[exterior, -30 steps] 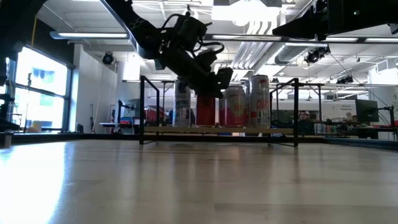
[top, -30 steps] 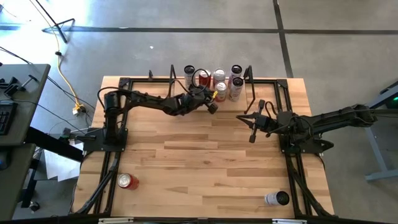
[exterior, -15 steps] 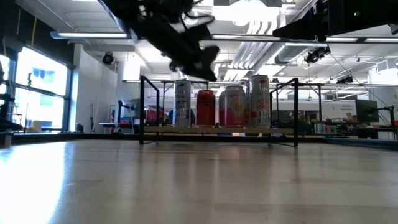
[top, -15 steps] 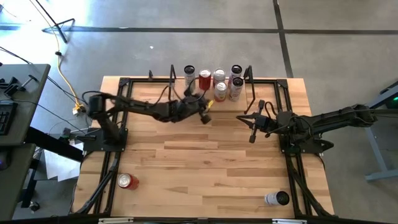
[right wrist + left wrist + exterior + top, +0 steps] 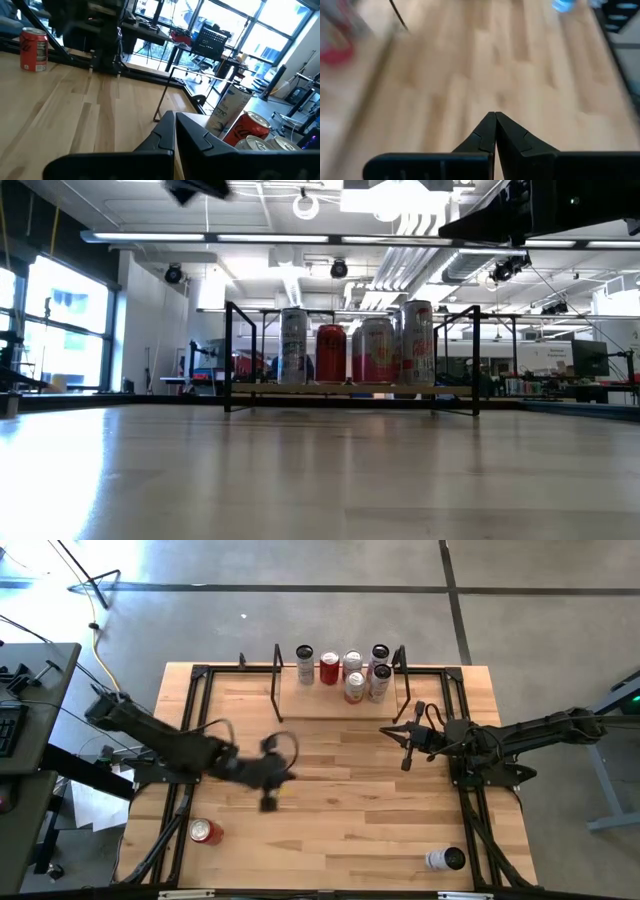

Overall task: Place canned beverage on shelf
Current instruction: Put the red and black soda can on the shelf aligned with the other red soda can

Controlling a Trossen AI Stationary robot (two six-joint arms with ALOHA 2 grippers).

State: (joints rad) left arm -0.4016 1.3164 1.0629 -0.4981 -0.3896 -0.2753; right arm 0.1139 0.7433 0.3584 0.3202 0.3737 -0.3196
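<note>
While both arms hold nothing, the scene reads so:
Left gripper (image 5: 268, 802): fingers together, over the table's left half.
Right gripper (image 5: 404, 762): fingers together, near the right edge.
Shelf (image 5: 338, 710): back edge, six cans (image 5: 354, 687) apparently.
Red can (image 5: 206, 832): front-left corner.

Both our arms hang empty above the table.
Our left gripper (image 5: 268, 802) points down over the near-left area, fingers pressed together; our right gripper (image 5: 405, 762) hovers right of centre, likewise closed.
</note>
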